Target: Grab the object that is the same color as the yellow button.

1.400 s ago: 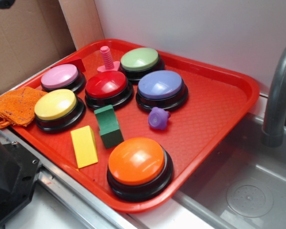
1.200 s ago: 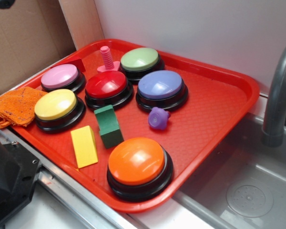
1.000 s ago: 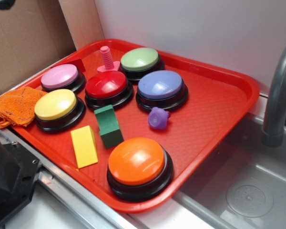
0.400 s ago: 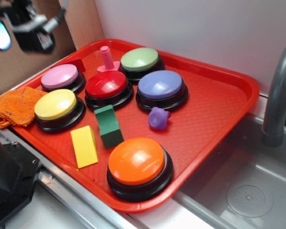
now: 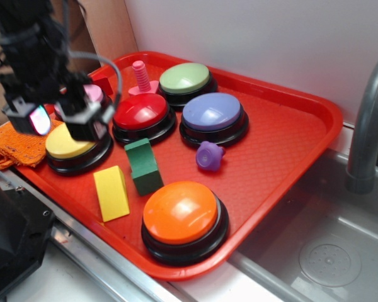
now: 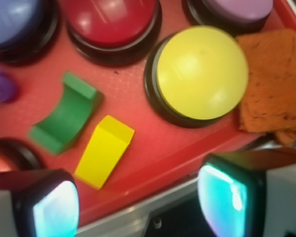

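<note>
Your gripper (image 5: 58, 119) hangs wide apart and empty over the yellow button (image 6: 202, 72)
The yellow wedge (image 6: 104, 150) lies on the tray (image 5: 283, 145) beside the green block (image 6: 65, 118); it looks light, rigid, smooth, so pinch its flat long sides

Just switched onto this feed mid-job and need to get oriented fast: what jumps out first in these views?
The gripper, fingers open and empty, hangs over the yellow button at the red tray's left edge. The yellow wedge block lies untouched in front of that button, beside the green arch block. Nearest the camera sits a big orange button, with red, purple and green buttons behind.
</note>
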Controlling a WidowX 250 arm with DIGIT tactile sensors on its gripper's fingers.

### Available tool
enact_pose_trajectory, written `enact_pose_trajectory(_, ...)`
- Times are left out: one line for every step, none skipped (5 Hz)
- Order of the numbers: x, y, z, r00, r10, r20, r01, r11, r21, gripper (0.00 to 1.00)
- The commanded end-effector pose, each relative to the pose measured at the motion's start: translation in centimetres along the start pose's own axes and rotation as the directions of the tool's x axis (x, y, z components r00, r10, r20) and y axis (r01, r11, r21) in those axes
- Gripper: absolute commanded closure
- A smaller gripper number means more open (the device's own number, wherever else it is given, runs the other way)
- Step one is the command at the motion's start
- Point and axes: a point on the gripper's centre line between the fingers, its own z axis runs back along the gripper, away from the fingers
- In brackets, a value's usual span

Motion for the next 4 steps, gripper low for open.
enact_pose_trajectory(-0.1,-0.9,-2.7,0.999,0.022,-0.024,-0.022,1.0,-0.014,0.0)
enact_pose_trajectory(-0.2,-1.1,-3.3,0.999,0.02,-0.035,-0.02,1.0,0.007,0.0)
enact_pose_trajectory(0.1,-1.2,-4.3,0.999,0.038,-0.032,-0.037,0.999,0.037,0.0)
enact_pose_trajectory(0.4,-1.4,-5.2,0.997,0.065,-0.032,-0.064,0.998,0.021,0.0)
